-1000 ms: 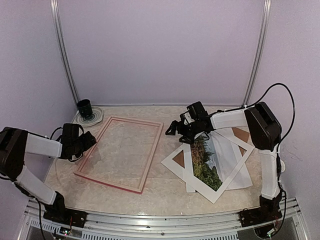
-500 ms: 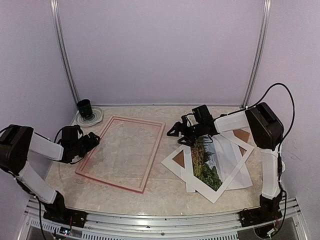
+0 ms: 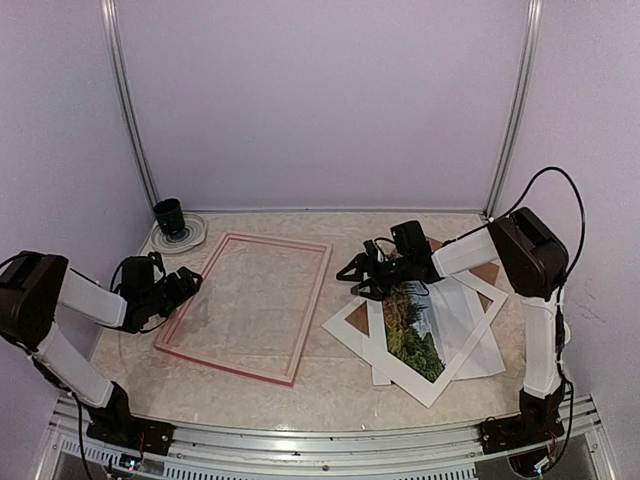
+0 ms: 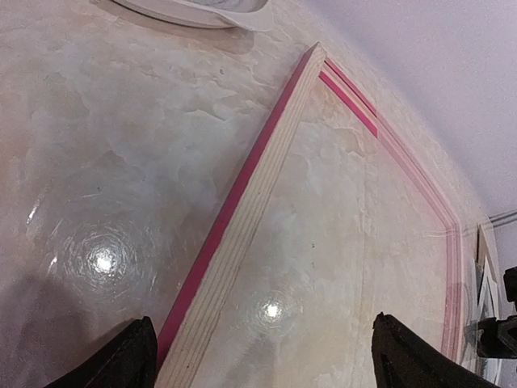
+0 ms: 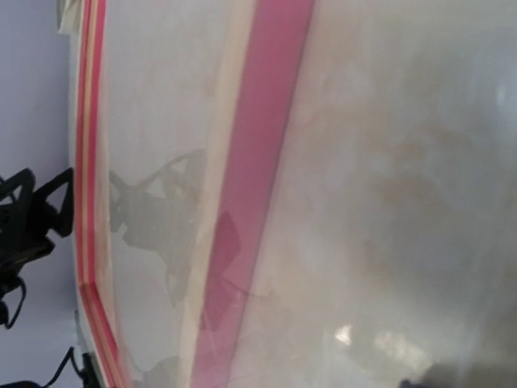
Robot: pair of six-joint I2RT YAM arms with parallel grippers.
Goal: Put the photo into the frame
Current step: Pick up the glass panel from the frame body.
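The frame (image 3: 250, 305) lies flat left of centre, pale wood back up, with pink-red edges (image 4: 242, 210). My left gripper (image 3: 186, 287) is at its left rail, open, and its fingertips (image 4: 133, 360) straddle that rail without touching it. The photo (image 3: 408, 322), dark trees and pale sky, lies at the right under a white mat. My right gripper (image 3: 355, 279) hovers low between the frame's right rail (image 5: 258, 162) and the photo's upper left corner. Its fingers are apart with nothing between them, and the right wrist view is blurred.
A white mat border (image 3: 440, 382) lies over the photo, on white sheets and a brown backing board (image 3: 485, 270). A black cup (image 3: 169, 214) on a white saucer (image 4: 194, 8) stands at the back left. Purple walls close in the table.
My right gripper has slid a little to the front, toward the photo stack, its fingers narrowing a little. My left gripper has moved right to the frame's left rail, and the frame has shifted slightly right.
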